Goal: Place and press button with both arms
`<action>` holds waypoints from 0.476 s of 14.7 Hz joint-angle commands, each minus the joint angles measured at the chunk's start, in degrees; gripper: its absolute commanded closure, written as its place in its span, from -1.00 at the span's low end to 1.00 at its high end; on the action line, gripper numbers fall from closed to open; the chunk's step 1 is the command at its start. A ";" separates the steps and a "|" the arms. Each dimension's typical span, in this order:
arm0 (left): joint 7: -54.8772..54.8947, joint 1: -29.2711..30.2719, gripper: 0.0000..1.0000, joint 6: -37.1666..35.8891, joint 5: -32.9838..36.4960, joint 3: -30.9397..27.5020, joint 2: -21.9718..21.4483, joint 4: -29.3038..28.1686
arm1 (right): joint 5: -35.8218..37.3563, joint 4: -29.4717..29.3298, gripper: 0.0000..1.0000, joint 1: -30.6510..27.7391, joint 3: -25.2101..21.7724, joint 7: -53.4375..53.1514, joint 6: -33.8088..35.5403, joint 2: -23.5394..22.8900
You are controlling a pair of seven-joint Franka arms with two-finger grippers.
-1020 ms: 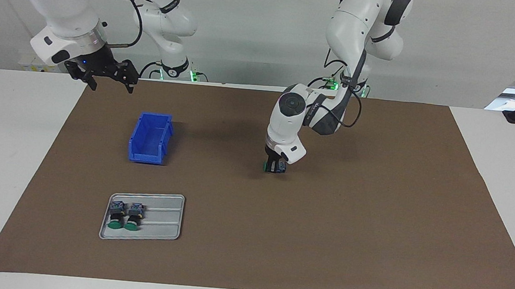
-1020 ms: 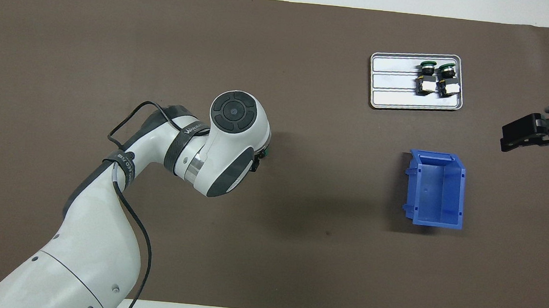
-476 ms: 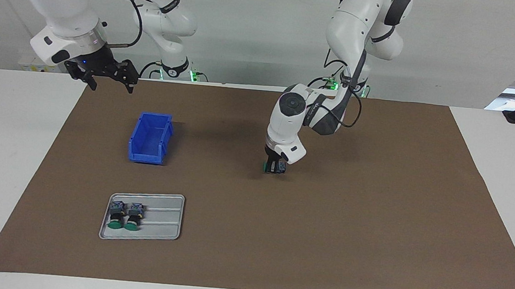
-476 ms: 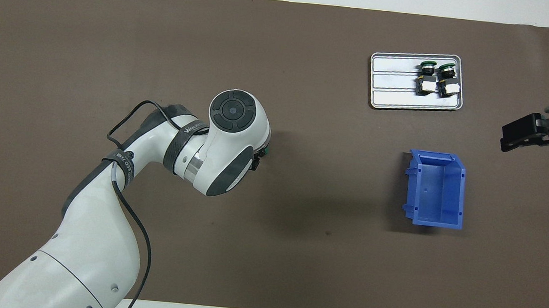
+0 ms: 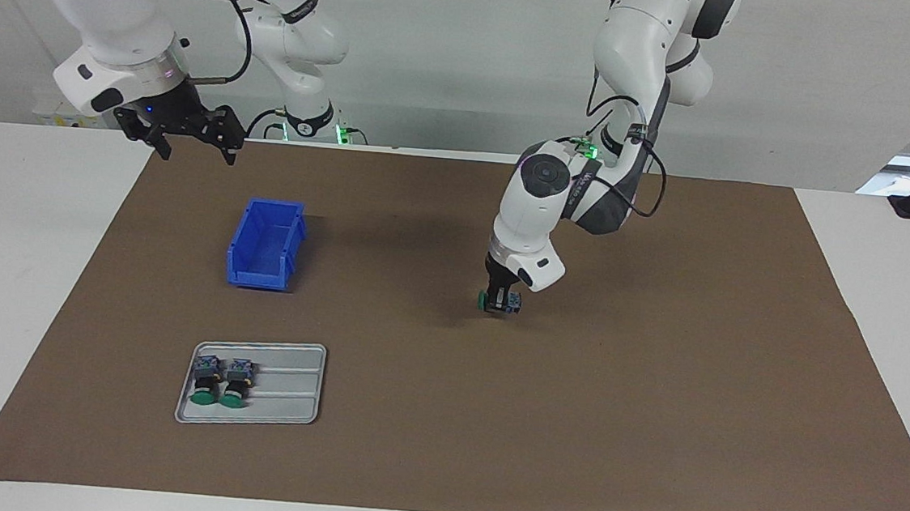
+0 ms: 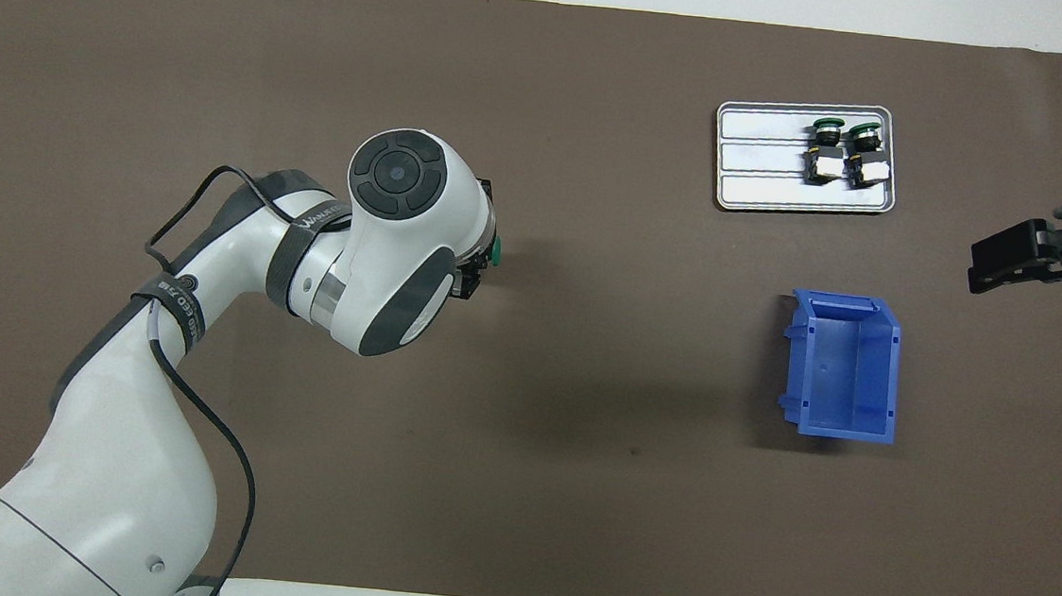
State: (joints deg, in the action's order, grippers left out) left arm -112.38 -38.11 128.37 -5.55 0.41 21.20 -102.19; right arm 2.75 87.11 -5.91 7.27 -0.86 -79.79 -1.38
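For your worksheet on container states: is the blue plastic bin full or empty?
Empty. The blue plastic bin shows its bare blue floor and inner walls in the overhead view, and the facing view shows nothing inside it either.

Facing view taken high across the table toward the robots, overhead view taken steeply downward from above them, brown mat (image 5: 652,433) shared by both.
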 commanded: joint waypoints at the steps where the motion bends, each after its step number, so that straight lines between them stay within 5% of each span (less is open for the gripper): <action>1: 4.09 1.72 0.97 -0.32 -1.21 0.21 -3.00 -2.75 | -0.03 1.48 -0.98 -0.51 0.38 1.03 0.07 1.29; 7: 18.83 4.01 0.98 3.80 -19.47 0.12 -3.35 -3.54 | -0.03 1.40 -0.98 -0.51 0.29 1.03 0.07 1.29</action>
State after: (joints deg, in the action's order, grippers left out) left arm -98.98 -34.54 129.46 -19.72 0.37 19.59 -103.19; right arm 2.75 87.11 -5.91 7.27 -0.86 -79.79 -1.38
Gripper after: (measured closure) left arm 0.665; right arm 0.009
